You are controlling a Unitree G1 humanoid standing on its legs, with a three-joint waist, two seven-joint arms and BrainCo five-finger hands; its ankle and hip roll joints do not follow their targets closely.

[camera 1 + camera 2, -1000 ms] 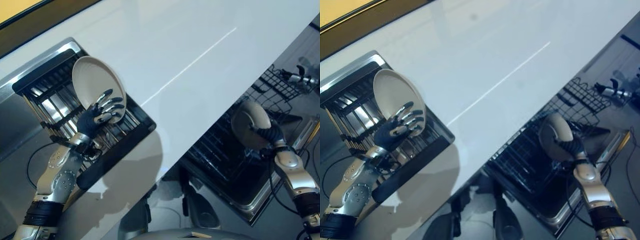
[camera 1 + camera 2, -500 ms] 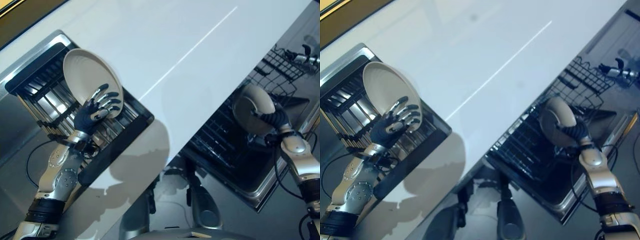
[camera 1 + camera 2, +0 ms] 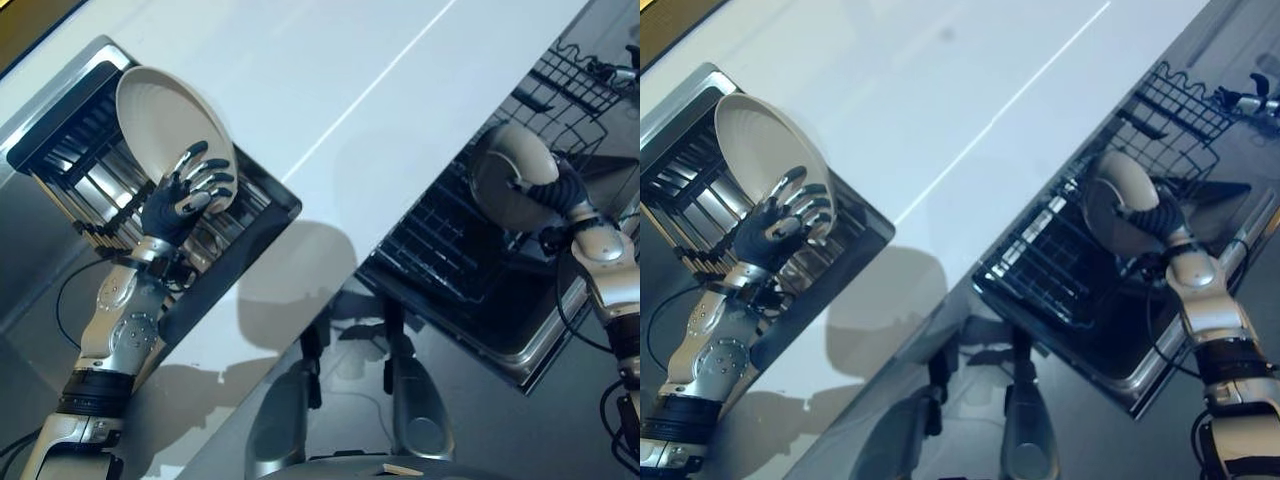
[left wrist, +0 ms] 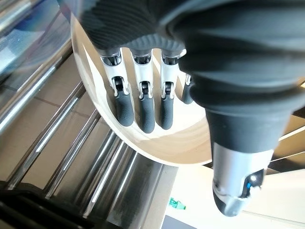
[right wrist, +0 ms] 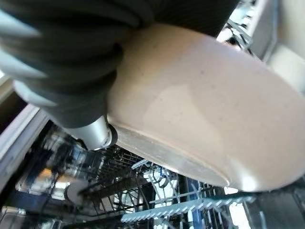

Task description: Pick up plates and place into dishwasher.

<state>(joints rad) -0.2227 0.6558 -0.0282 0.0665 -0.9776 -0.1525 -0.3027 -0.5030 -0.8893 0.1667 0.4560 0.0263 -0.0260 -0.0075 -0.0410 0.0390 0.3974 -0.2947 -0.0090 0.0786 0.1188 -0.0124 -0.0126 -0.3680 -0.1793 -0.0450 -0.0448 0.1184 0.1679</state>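
A: Left hand (image 3: 185,195) is up by the drying rack (image 3: 70,150), fingers (image 4: 143,107) straight & flat against a cream plate (image 3: 165,115), which stands on edge over the rack.

B: And the right hand (image 3: 550,190)?

A: It's clamped on a 2nd plate (image 3: 505,175), tilted over the dishwasher's wire rack (image 3: 440,245) below the white counter (image 3: 330,90).
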